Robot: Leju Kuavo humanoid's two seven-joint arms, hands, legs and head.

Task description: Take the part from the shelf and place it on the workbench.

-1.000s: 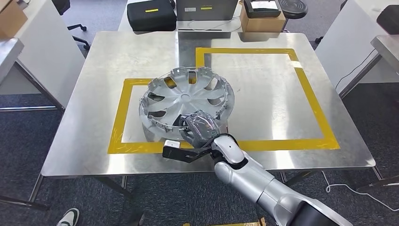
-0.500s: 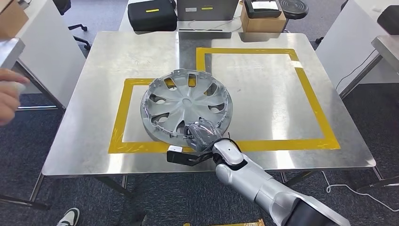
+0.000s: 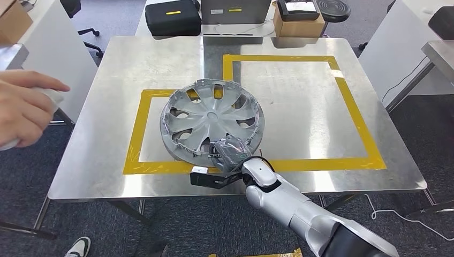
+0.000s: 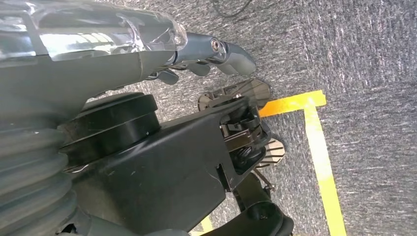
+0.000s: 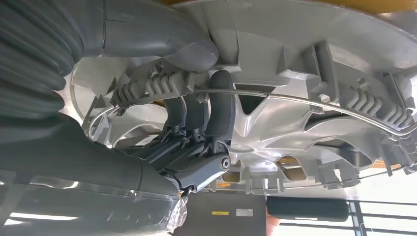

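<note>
1. The part, a silver wheel cover (image 3: 212, 121), is on the steel workbench (image 3: 300, 112), over the near yellow tape square (image 3: 134, 150), with its far-right rim crossing into the corner of the larger tape square
2. It looks not quite flat: the near edge seems propped up where the right hand (image 3: 229, 152) holds it, while the far edge seems to rest on the metal
3. The right wrist view looks along the cover's ribbed inner face; dark fingers (image 5: 216, 110) curl over a spoke and the wire ring, and the thick thumb (image 5: 162, 42) presses the other side, so the rim is pinched between them
4. The relation that matters: the cover lies straight ahead of the fingers, away from the robot's body, so I judge that letting go means spreading the fingers and drawing the hand back toward the table's near edge
5. The left hand (image 4: 216, 51) hangs over carpet, far from the part; its fingers look curled with nothing in them
6. A person's hand (image 3: 24, 107) is at the left, off the table, well apart from the cover
</note>
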